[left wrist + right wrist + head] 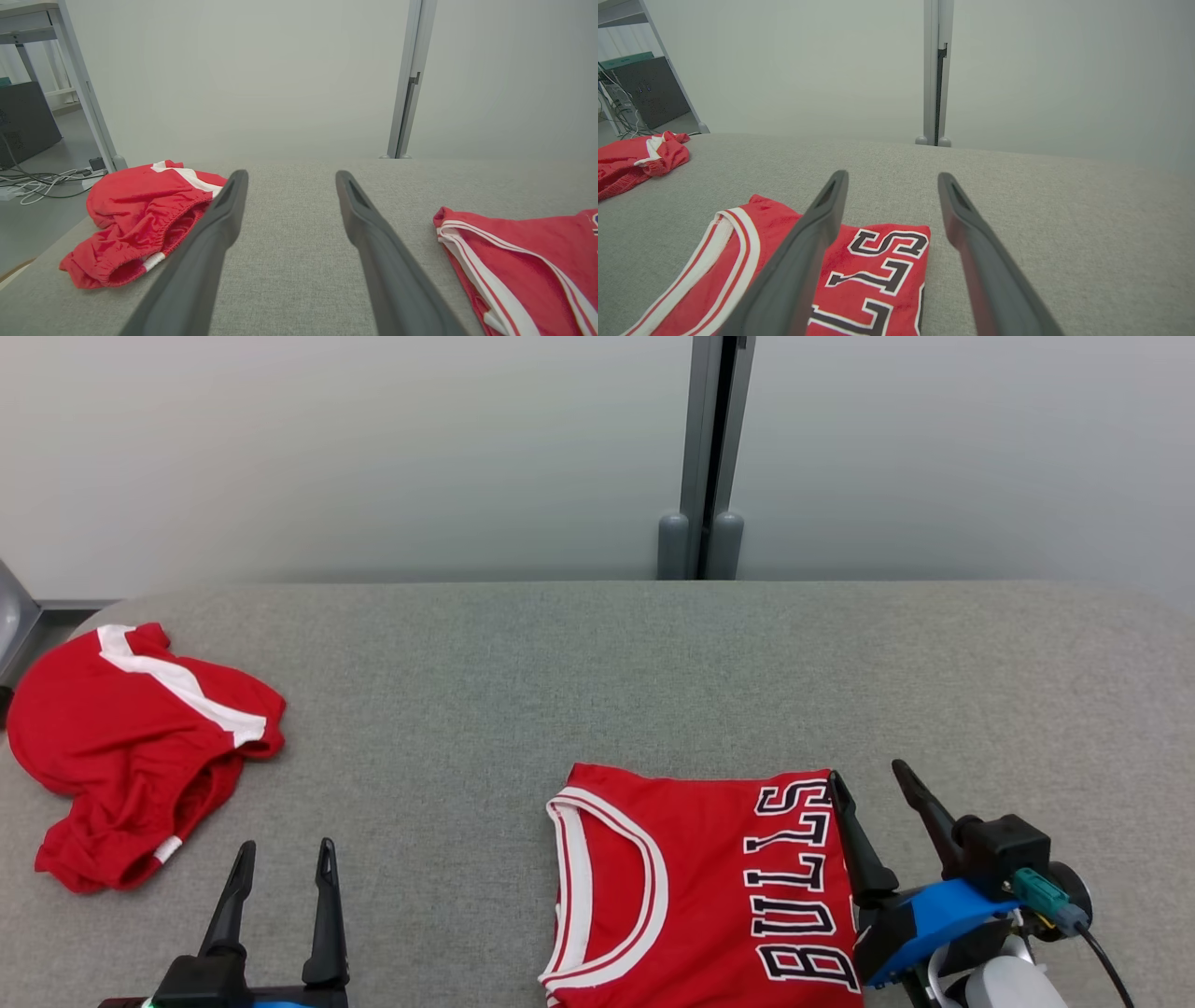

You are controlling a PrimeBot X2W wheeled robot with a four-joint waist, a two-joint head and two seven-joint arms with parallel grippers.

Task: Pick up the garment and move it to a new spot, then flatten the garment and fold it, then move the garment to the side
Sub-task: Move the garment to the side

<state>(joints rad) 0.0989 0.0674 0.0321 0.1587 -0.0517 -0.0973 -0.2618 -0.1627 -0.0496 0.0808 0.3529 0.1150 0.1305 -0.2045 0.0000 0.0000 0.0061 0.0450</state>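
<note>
two red garments lie on the grey padded table (523, 672). the folded bulls jersey (691, 887) sits just left of the right gripper (868, 773), whose left finger hangs over the jersey's edge; its jaws are spread, holding nothing. the crumpled red shorts (121, 747) lie ahead-left of the left gripper (287, 847), likewise spread and empty.

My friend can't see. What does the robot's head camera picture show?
A folded red Bulls jersey lies on a grey table, the open right gripper at its right edge. Crumpled red shorts sit at the far left, near the open left gripper.
</note>
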